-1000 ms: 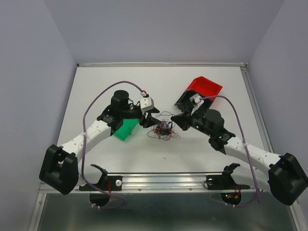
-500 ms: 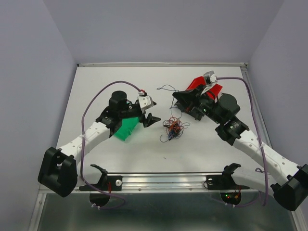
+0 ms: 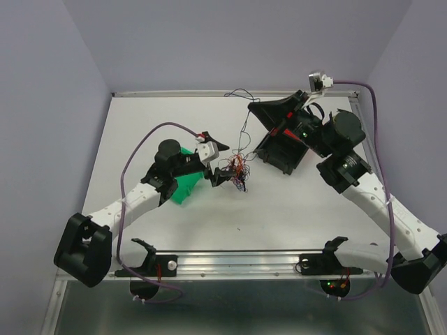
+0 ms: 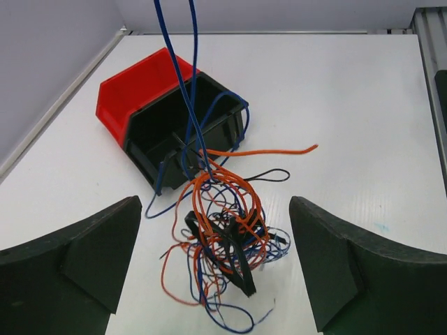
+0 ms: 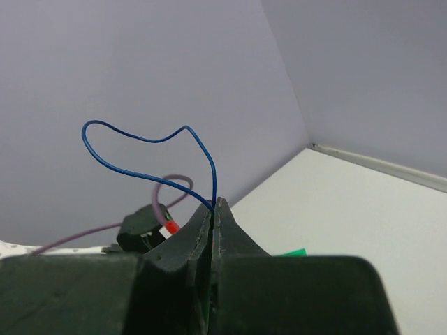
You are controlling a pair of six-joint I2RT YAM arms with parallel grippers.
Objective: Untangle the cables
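Pulling one strand clear, the right hand (image 5: 215, 204) was clenched on a blue cable (image 5: 140, 137) and held high above the tabletop (image 3: 279, 209), with the wire running down to the knot of cables (image 4: 223, 237) below. The left hand (image 3: 223, 160) stood released, its fingers (image 4: 84, 244) spread on either side of the knot and, as far as could be seen, touching none of it. Red, blue and black wires lay looped together just in front of a black bin (image 4: 143, 136) and a red bin (image 4: 129, 84). A green bin (image 3: 183, 188) sat under the left arm. By the look of it the job had barely begun: one strand was partly drawn out, nothing was yet separated, and the bulk of the knot was left to part.
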